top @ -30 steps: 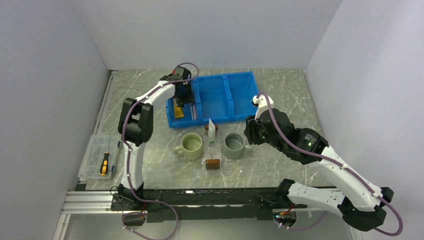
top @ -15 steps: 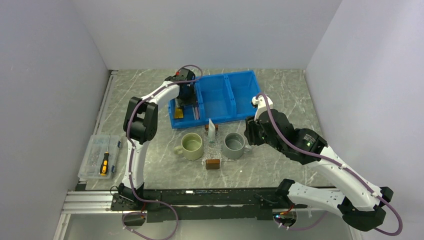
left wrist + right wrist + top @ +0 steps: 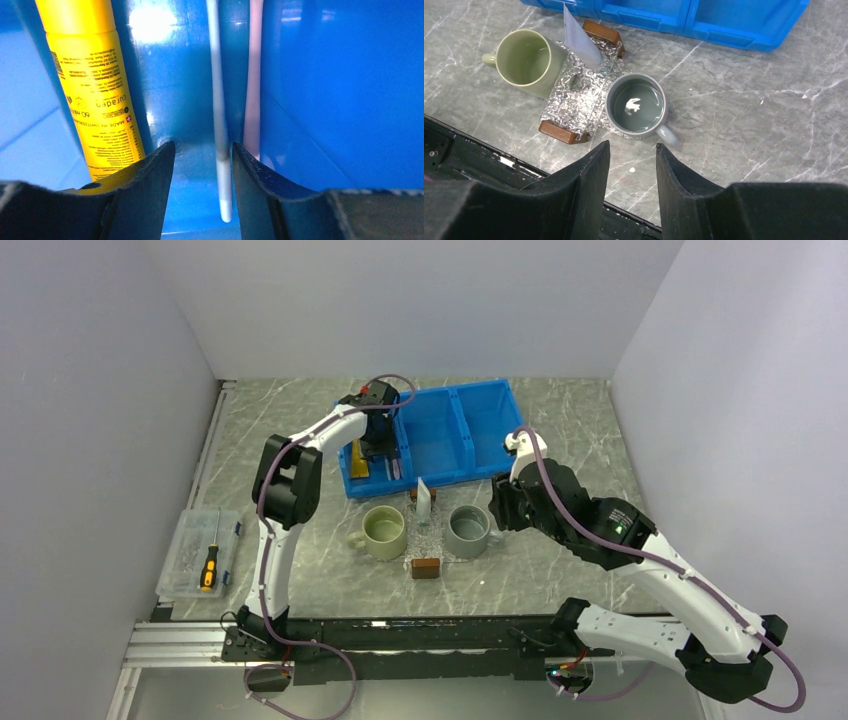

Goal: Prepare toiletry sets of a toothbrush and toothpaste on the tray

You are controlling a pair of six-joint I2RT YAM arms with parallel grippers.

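My left gripper point(image 3: 383, 455) is open, low inside the left compartment of the blue bin point(image 3: 470, 430). In the left wrist view a thin pale toothbrush point(image 3: 218, 100) lies between the open fingers point(image 3: 202, 150), close to the right one. A pale pink toothbrush point(image 3: 253, 75) lies just right of it. A yellow toothpaste tube point(image 3: 92, 85) lies to the left. The clear tray point(image 3: 579, 95) with brown end handles sits between two mugs. A white tube point(image 3: 579, 40) leans at its far end. My right gripper point(image 3: 631, 150) is open and empty, above the table near the grey mug.
A green mug point(image 3: 383, 532) stands left of the tray point(image 3: 427, 535) and a grey mug point(image 3: 467, 530) right of it. A clear parts box with a screwdriver point(image 3: 200, 552) sits at the table's left edge. The bin's middle and right compartments look empty.
My left gripper has moved down inside the bin's left compartment. The right arm has not moved.
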